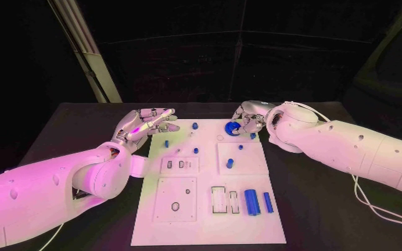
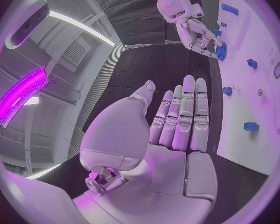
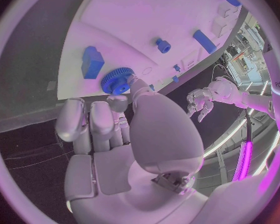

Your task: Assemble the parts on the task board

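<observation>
Gear (image 1: 232,126), a blue toothed wheel, sits at the far right part of the task board (image 1: 210,228), pinched at its rim between the thumb and fingertips of the right hand (image 1: 250,117); the right wrist view shows the same wheel (image 3: 117,81) at the tips of that hand (image 3: 124,149), its face close against the white plate, though whether it is already seated on a peg or only resting there cannot be told. The step in hand appears to be the placing of this gear at its station at the far end of the board. The next move, as a judgement, calls for lining the wheel's bore up with its mount and pressing it down squarely before letting go, since a tilted wheel would likely bind. The right arm comes in from the right, its wrist bent so that the hand reaches leftward over the board's far right corner. The left hand (image 1: 149,124) hovers at the board's far left corner, holding nothing, with its fingers straight and laid side by side and the thumb apart, as the left wrist view (image 2: 171,129) makes plain. Outward from the hands, small blue pegs (image 1: 195,125) stand in the far half of the board, a short blue cylinder (image 1: 229,162) stands near its middle, and two blue bars (image 1: 251,201) lie at the near right, beside an open rectangular recess (image 1: 218,200).
</observation>
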Motion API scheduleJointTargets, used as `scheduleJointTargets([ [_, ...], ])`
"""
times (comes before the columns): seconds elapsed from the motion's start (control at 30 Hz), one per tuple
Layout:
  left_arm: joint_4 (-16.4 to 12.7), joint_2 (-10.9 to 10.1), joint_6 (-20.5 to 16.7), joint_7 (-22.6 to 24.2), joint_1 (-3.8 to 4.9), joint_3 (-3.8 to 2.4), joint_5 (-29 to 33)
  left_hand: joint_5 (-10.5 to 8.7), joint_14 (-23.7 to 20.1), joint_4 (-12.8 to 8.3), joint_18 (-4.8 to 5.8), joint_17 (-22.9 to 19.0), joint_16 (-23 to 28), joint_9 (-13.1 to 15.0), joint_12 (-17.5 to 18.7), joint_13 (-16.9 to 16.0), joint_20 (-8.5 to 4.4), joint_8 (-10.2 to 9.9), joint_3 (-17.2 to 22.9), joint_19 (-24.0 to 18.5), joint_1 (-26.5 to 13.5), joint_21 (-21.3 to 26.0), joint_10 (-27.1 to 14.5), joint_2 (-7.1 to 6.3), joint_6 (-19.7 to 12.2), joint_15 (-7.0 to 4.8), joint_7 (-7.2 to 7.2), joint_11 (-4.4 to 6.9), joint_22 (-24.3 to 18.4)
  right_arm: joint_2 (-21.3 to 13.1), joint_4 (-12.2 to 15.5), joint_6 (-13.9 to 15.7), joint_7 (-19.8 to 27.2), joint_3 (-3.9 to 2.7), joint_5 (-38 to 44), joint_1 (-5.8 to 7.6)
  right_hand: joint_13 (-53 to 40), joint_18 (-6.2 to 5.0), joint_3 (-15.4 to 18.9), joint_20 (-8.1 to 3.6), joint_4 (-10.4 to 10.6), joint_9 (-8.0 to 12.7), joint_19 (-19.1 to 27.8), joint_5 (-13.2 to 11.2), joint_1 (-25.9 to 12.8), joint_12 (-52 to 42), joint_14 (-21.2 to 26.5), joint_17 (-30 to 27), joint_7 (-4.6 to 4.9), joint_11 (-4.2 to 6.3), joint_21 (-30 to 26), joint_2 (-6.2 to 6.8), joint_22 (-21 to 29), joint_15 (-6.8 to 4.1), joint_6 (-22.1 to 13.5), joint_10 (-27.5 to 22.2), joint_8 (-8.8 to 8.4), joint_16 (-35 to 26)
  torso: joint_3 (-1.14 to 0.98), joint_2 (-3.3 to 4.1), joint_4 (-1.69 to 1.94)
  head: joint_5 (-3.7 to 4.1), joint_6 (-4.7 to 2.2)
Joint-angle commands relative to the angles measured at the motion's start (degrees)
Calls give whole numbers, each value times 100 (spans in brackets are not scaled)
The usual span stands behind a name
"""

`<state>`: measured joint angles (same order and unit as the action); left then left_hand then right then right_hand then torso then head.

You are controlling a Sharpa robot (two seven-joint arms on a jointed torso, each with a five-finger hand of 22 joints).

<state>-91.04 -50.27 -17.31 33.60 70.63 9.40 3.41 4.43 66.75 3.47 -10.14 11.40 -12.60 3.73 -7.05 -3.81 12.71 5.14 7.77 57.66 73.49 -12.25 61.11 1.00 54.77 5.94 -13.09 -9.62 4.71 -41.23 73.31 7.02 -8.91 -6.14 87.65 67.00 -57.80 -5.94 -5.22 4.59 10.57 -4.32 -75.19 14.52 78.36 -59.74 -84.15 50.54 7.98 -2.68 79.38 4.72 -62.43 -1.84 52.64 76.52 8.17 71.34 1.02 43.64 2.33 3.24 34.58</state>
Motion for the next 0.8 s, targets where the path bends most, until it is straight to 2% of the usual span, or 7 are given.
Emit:
scheduleJointTargets([
  [0.03, -1, 5, 80, 19, 9, -4, -29, -23, -9, -38, -33, 8, 40, -5, 34, 9, -8, -22, 11, 34, -9, 27, -53, 34, -34, 34, -14, 1, -8, 7, 17, -31, -58, 11, 192, -6, -370, 71, -132, -12, -101, -46, -88, -39, 198, -357, -31, 23, -18, 22, 75, -73, -117, -7, 194, 144, 111, 44, -1, -1, -3, -3, 5],
  [0.07, -1, 5, 80, 18, 9, -4, -29, -23, -9, -38, -33, 8, 40, -5, 34, 9, -8, -22, 11, 34, -9, 27, -53, 34, -34, 34, -14, 1, -8, 7, 21, -21, -58, 11, 219, -6, -436, 75, -164, -17, -128, -50, -99, -74, 241, -420, -31, 24, -24, 26, 85, -89, -140, -13, 226, 168, 128, 47, -2, 0, -3, -4, 7],
  [0.2, 2, 5, 80, 16, 9, -4, -29, -23, -15, -51, -33, 14, 52, -2, 35, 7, -5, -22, 22, 34, -12, 38, -56, 35, -29, 36, -14, 0, -14, 14, 55, 55, -63, 11, 476, -6, -827, 99, -539, -59, -359, -55, -152, -547, 563, -783, -25, 13, -71, 70, 151, -199, -273, -51, 455, 282, 230, 57, -2, -2, -6, -1, 9],
  [0.43, 6, 5, 80, 14, 9, -4, -29, -23, -15, -51, -33, 14, 52, -2, 35, 7, -5, -22, 22, 34, -12, 38, -56, 35, -29, 36, -14, 0, -14, 30, 94, 171, -58, 11, 766, -6, -1016, 118, -819, -71, -492, -32, -186, -719, 610, -948, -22, 1, -96, 88, 201, -193, -376, -63, 564, 332, 259, 64, -1, 0, -6, 7, 13],
  [0.5, 6, 5, 81, 13, 9, -4, -29, -23, -15, -52, -33, 15, 53, -2, 35, 7, -5, -22, 23, 34, -12, 40, -56, 35, -30, 37, -14, 0, -15, 35, 122, 246, -40, 11, 807, -7, -1034, 121, -841, -71, -494, -29, -193, -715, 592, -963, -23, 6, -97, 89, 208, -186, -391, -64, 573, 337, 261, 68, -2, 0, -5, 7, 11],
  [0.7, 7, 5, 87, 7, 8, -4, -29, -23, -16, -54, -33, 15, 55, -2, 36, 7, -5, -23, 25, 33, -13, 41, -57, 35, -30, 37, -14, 0, -16, 35, 387, 524, 40, 12, 804, -8, -1155, 146, -963, -70, -362, 12, -258, -289, 240, -1060, -38, 63, -101, 90, 273, -81, -530, -62, 591, 381, 227, 117, -4, 0, -4, -2, 3],
  [0.8, 4, 5, 88, 6, 8, -4, -29, -23, -16, -54, -33, 15, 55, -2, 36, 7, -5, -23, 25, 33, -13, 41, -57, 35, -30, 37, -14, 0, -16, 48, 534, 627, 27, 11, 766, -8, -1171, 152, -978, -67, -286, 24, -274, -245, 92, -1069, -39, 65, -97, 85, 289, -51, -563, -59, 583, 387, 206, 125, 1, 1, -3, -3, 5],
])
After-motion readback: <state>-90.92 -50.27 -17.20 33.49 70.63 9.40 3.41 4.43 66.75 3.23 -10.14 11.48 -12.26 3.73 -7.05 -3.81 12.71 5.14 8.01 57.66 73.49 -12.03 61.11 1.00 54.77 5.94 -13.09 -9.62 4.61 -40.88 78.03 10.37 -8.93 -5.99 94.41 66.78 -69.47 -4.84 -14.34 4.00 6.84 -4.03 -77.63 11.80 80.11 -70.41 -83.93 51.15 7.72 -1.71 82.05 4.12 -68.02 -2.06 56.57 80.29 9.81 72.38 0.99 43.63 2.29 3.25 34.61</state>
